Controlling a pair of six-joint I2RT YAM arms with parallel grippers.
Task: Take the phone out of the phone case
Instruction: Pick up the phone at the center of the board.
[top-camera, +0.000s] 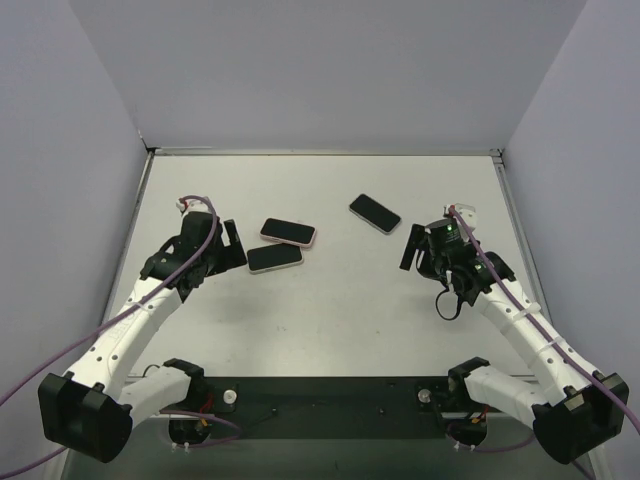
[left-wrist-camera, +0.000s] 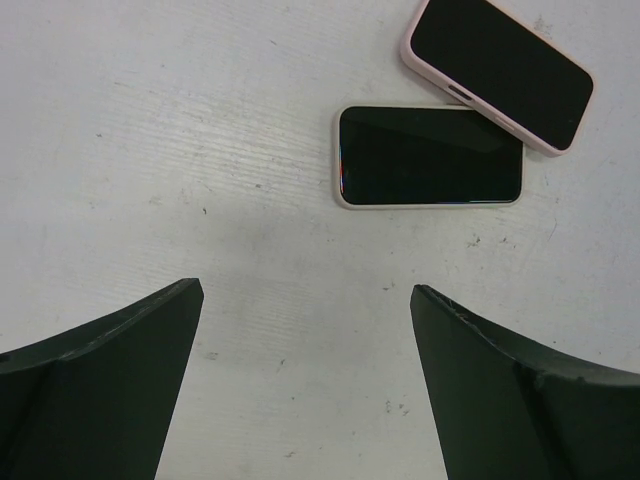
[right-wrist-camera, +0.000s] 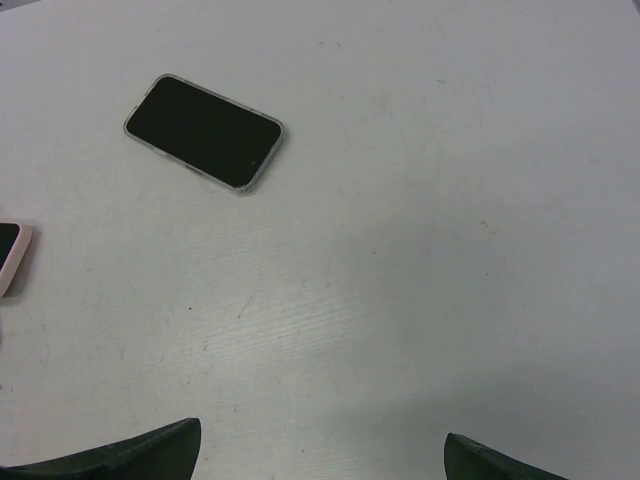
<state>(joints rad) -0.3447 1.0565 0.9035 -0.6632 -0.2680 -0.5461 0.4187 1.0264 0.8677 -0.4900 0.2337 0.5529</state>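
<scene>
Top external view: a white surface (top-camera: 330, 320) is shown, enclosed by plain grey walls (top-camera: 320, 70) on the left, right and far sides, with plenty of free room around the objects. Three phones are laid flat, screens up. A pink-cased phone (top-camera: 288, 232) is seen left of centre, with a pale-edged phone (top-camera: 275, 257) just nearer, one corner touching or slightly under it; which of the two cannot be told. A third phone (top-camera: 375, 213), rimmed in something clear or grey, lies well apart to the right and farther back. The left claw (top-camera: 235, 245) is held fully open just left of the pair, empty. The right claw (top-camera: 412, 247) is held fully open to the right of the third phone, also empty. In the left wrist view the pink-cased phone (left-wrist-camera: 497, 72) and the pale-edged phone (left-wrist-camera: 430, 157) are seen ahead of the spread fingers. The pink one is judged the clearest cased item. It is expected to be light, rigid and slippery on its glass, with a softer, bendable rim. A hold at a long edge or corner is suggested, so the rim can be peeled back while the body is pinned.
</scene>
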